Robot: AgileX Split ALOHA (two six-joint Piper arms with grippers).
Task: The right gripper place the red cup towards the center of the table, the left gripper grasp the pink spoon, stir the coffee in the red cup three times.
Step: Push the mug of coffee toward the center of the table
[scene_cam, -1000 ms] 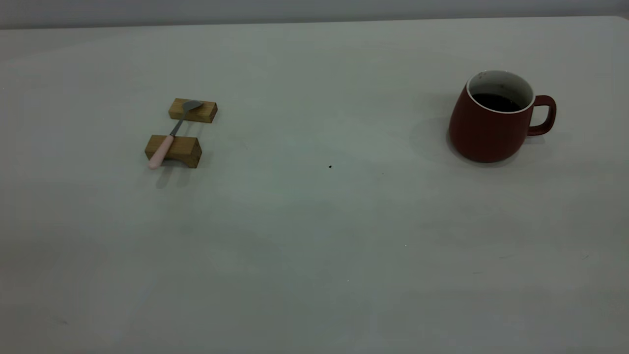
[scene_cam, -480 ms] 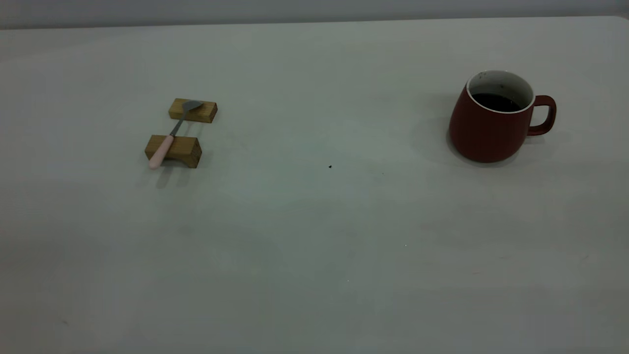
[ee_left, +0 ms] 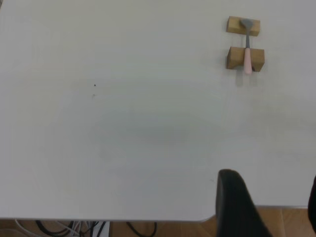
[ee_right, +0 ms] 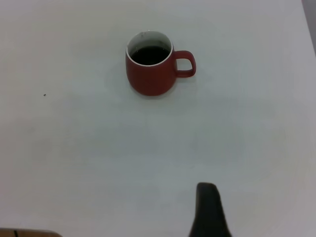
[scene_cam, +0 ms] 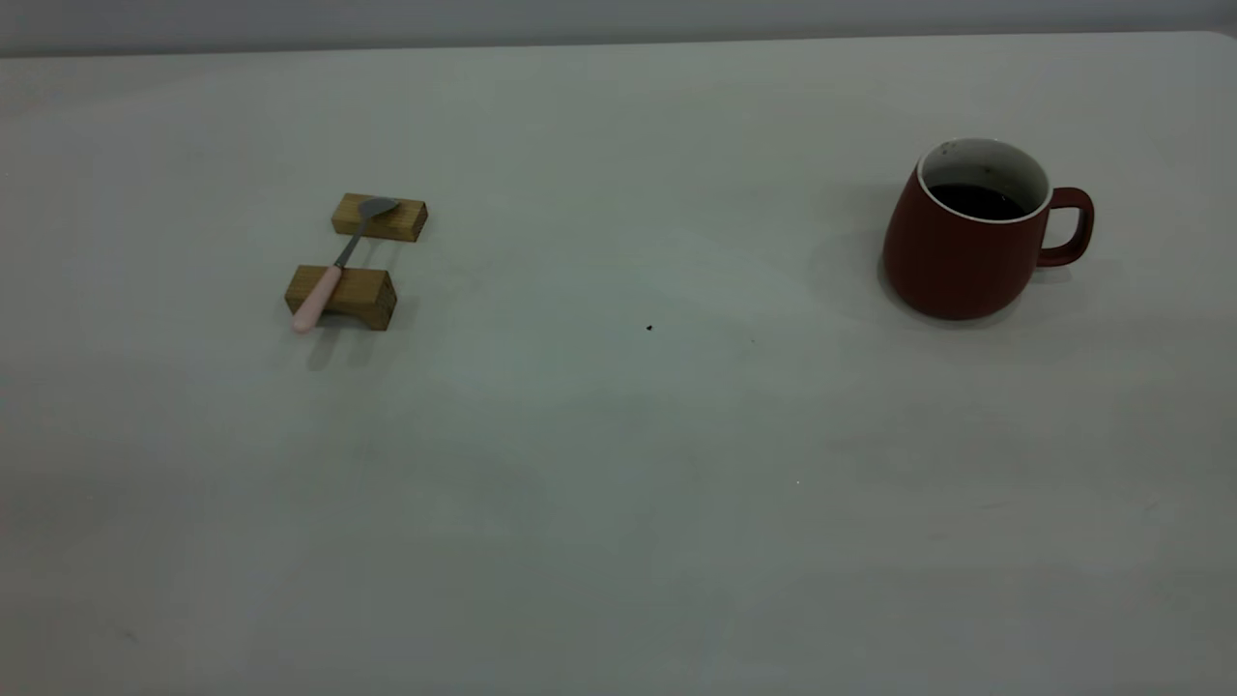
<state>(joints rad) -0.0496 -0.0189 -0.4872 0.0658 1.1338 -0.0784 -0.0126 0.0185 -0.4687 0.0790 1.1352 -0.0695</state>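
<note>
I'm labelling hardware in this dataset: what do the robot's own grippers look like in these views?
Little shows. Neither arm appears in the exterior view. Each wrist view catches only plain black finger parts: the left gripper shows one rounded, tapering finger and a sliver of another; the right gripper shows one. No cables or markings visible.

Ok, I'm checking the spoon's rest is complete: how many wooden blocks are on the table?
2. The far wooden block sits under the bowl of the pink spoon; the near wooden block supports its handle. Both lie on the table at its left side. None seems hidden.
</note>
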